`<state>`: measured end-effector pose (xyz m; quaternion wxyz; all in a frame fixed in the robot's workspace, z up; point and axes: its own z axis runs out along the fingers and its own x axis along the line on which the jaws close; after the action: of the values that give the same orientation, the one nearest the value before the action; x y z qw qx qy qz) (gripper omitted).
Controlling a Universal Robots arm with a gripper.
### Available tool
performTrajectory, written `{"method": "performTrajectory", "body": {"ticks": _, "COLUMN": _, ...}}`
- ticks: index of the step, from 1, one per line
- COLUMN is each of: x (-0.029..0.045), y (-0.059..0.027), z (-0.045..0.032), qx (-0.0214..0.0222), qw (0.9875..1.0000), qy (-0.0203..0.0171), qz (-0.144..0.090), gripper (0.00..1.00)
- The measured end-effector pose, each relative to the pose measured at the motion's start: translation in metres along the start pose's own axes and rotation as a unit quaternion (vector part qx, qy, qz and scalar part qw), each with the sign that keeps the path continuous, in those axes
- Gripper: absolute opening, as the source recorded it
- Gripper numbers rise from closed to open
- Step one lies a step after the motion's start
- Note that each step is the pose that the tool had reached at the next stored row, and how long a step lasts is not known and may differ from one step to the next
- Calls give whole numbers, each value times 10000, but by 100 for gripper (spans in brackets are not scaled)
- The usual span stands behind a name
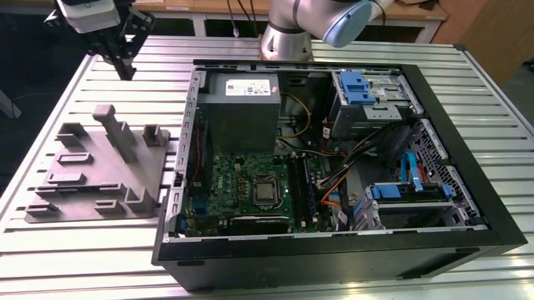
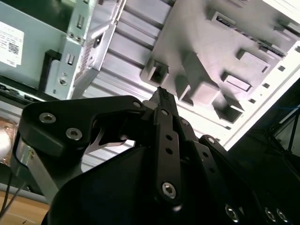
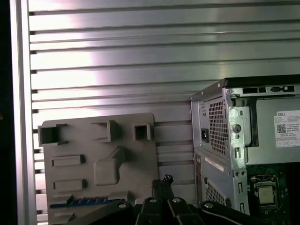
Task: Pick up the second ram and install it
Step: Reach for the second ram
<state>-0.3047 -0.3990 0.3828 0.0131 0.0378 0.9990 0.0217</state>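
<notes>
In the first wrist view the second ram (image 3: pixel 84 202), a thin dark strip with a bluish row of chips, stands on its long edge between holders on the grey fixture (image 3: pixel 98 159). My gripper (image 1: pixel 127 72) hangs above the slatted table at the exterior view's upper left, beyond the fixture (image 1: pixel 92 169) and well apart from the ram. Its black fingers meet at the tip in both wrist views (image 2: pixel 161 93) (image 3: pixel 162 180), shut with nothing between them. The open computer case (image 1: pixel 434 119) holds the green motherboard (image 1: pixel 250 184).
The fixture carries several raised grey blocks, one tall (image 1: pixel 112 128). Inside the case are the power supply (image 1: pixel 242 103), drive cages with blue tabs (image 1: pixel 363 90), and orange and black cables (image 1: pixel 334 184). Bare slatted table (image 1: pixel 50 112) surrounds the fixture.
</notes>
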Motion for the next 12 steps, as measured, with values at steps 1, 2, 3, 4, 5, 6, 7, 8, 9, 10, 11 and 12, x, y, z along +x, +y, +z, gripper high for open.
{"method": "performTrajectory", "body": {"ticks": 1, "x": 32, "y": -3, "z": 2, "qx": 0, "qw": 10000, "qy": 0, "qz": 0, "gripper": 10}}
{"method": "performTrajectory", "body": {"ticks": 2, "x": 66, "y": -5, "z": 3, "qx": 0, "qw": 10000, "qy": 0, "qz": 1, "gripper": 10}}
{"method": "performTrajectory", "body": {"ticks": 3, "x": 99, "y": -8, "z": 4, "qx": 0, "qw": 10000, "qy": 0, "qz": 1, "gripper": 10}}
{"method": "performTrajectory", "body": {"ticks": 4, "x": 130, "y": -10, "z": 5, "qx": 0, "qw": 10000, "qy": 0, "qz": 1, "gripper": 10}}
{"method": "performTrajectory", "body": {"ticks": 5, "x": 162, "y": -12, "z": 6, "qx": 0, "qw": 10000, "qy": 0, "qz": 1, "gripper": 10}}
{"method": "performTrajectory", "body": {"ticks": 6, "x": 195, "y": -15, "z": 8, "qx": 0, "qw": 10000, "qy": 0, "qz": 0, "gripper": 10}}
{"method": "performTrajectory", "body": {"ticks": 7, "x": 224, "y": -17, "z": 9, "qx": 0, "qw": 10000, "qy": 0, "qz": 0, "gripper": 10}}
{"method": "performTrajectory", "body": {"ticks": 8, "x": 252, "y": -20, "z": 11, "qx": 0, "qw": 10000, "qy": 0, "qz": 0, "gripper": 10}}
{"method": "performTrajectory", "body": {"ticks": 9, "x": 283, "y": -22, "z": 12, "qx": 0, "qw": 10000, "qy": 0, "qz": 0, "gripper": 10}}
{"method": "performTrajectory", "body": {"ticks": 10, "x": 315, "y": -25, "z": 14, "qx": 0, "qw": 10000, "qy": 0, "qz": 1, "gripper": 10}}
{"method": "performTrajectory", "body": {"ticks": 11, "x": 350, "y": -28, "z": 15, "qx": 0, "qw": 10000, "qy": 0, "qz": 1, "gripper": 10}}
{"method": "performTrajectory", "body": {"ticks": 12, "x": 384, "y": -30, "z": 17, "qx": 0, "qw": 10000, "qy": 0, "qz": 1, "gripper": 10}}
